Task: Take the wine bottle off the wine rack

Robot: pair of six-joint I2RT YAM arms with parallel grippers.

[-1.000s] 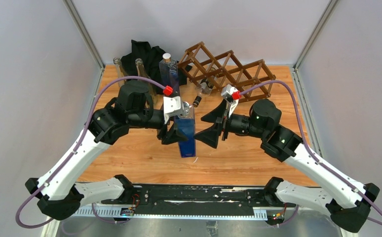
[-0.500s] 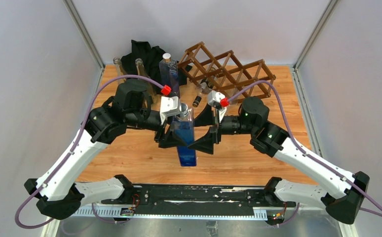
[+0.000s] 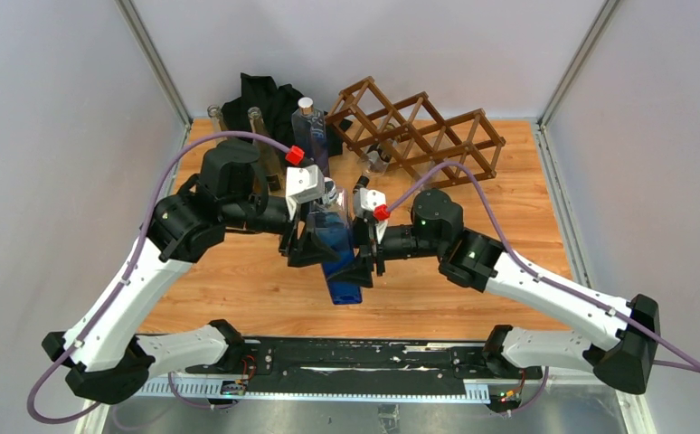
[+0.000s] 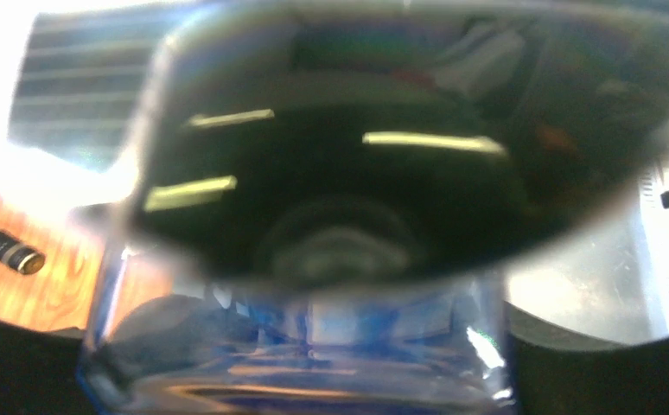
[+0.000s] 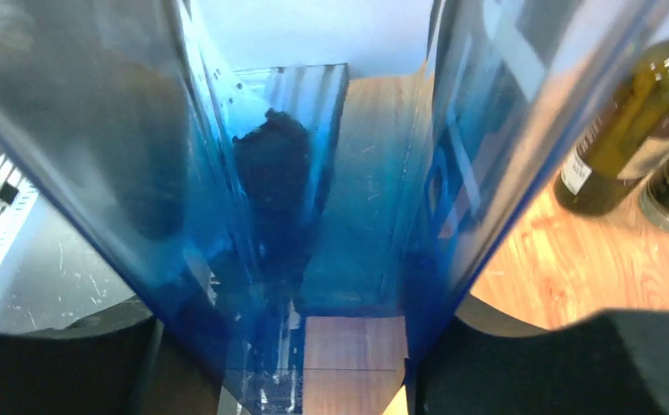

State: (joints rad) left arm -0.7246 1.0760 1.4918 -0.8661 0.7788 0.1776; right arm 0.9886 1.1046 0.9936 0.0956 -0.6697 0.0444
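Gripping from both sides: left hand [image 3: 321, 237] is clamped on the wine bottle [image 3: 341, 276], a square blue glass one. Right hand [image 3: 359, 255] is closed on it from the opposite side. In each wrist view, glass fills the gap between the fingers. The bottle sits between the two hands, leaning, with its base toward the arm bases. I cannot tell whether the base touches the table [image 3: 238, 280]. It is well apart from the wine rack [image 3: 419, 131], which stands beyond both hands, so I judge the bottle is already off.

Risks:
- Two hands on one rigid bottle: uneven pulls could twist it out of a grip.
- Smooth flat glass, tilted: it may slide through the fingers if one hand lets go early.
- A swing away from the arm bases could knock the upright corked bottle [image 3: 307, 136] just beyond the left hand.

Count:
- Rack: one.
- Held bottle: one.
- Upright corked bottle: one.
- Slim bottles [image 3: 256, 122] beyond the left hand: two.
- Neck [image 3: 378, 161] showing at the rack: one.
- Dark cloth [image 3: 260, 98]: one.
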